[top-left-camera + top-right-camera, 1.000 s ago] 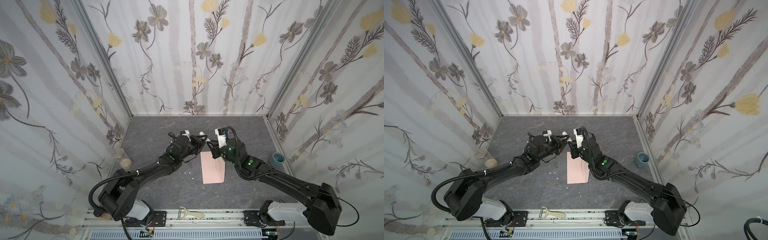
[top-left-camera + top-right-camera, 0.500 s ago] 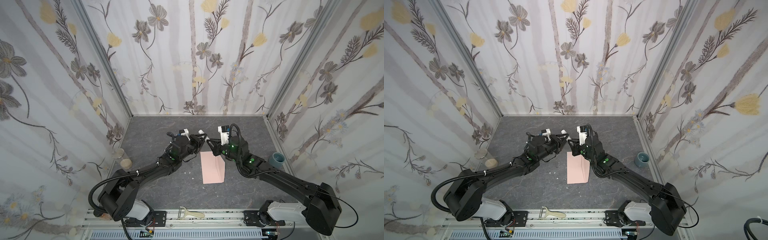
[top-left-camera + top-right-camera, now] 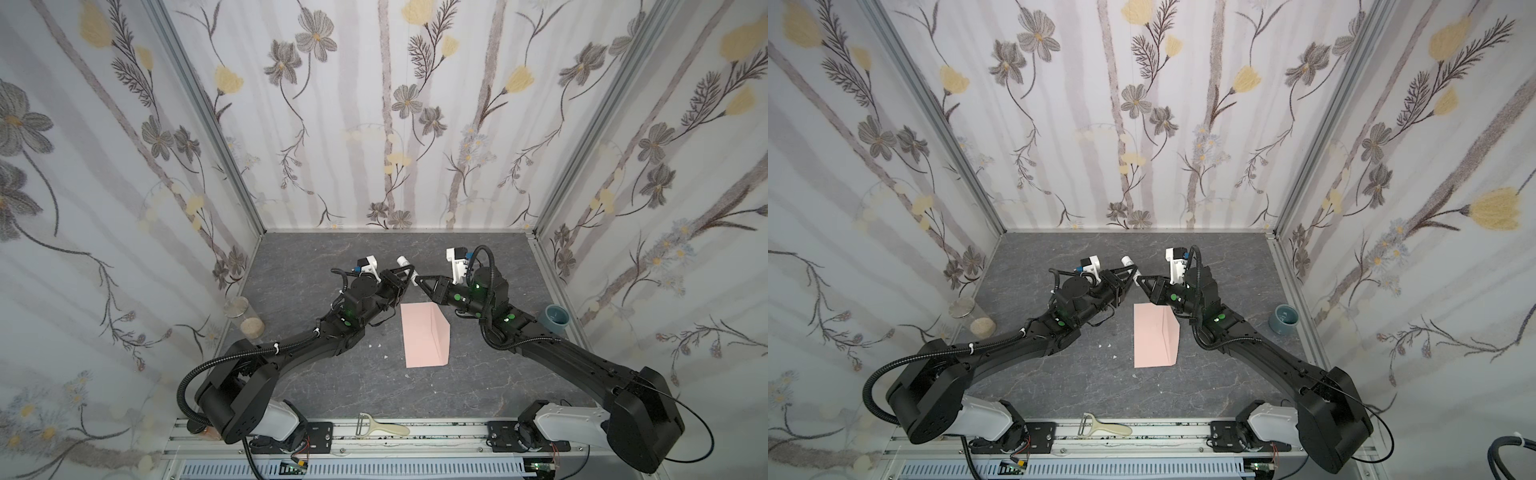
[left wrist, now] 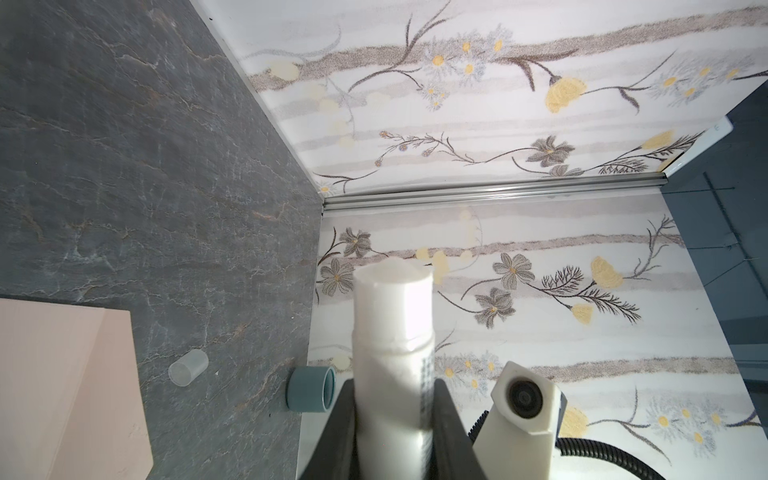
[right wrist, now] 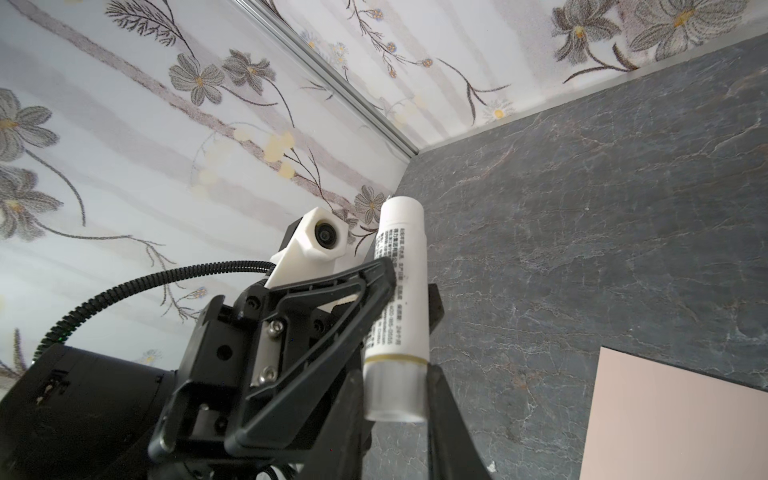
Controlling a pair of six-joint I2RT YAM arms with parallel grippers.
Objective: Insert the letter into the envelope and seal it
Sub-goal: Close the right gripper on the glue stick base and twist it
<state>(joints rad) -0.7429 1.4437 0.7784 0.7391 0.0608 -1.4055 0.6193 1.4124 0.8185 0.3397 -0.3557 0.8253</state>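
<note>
The pale salmon-pink rectangular paper envelope [image 3: 422, 336] lies flat on the dark grey stone-patterned table [image 3: 374, 395]. It sits near the middle, between the two arms and just in front of both grippers. Its surface is plain and smooth. One straight crease runs along its length and sets off a narrow band on the side toward the right arm. The far corner of this band is cut on a slant. I cannot tell whether this band is the flap folded over the body or spread beside it.

The long axis of the envelope goes from the back wall toward the front rail, almost vertical in both top views. The short edges face the back and the front, and the creased band faces the right arm.

The left gripper [image 3: 409, 274] is closed around a small white plastic glue tube [image 5: 401, 270] and holds it above the table, beyond the far edge of the envelope. In the right wrist view, the fingers of the right gripper [image 5: 395, 386] press on both sides of the paler end of this tube, below a thin gold ring. So both grippers hold the same tube.

In the left wrist view, a small clear plastic cap [image 4: 188, 368] lies on the table between the envelope and a round blue-grey cup [image 4: 311, 388].
</note>
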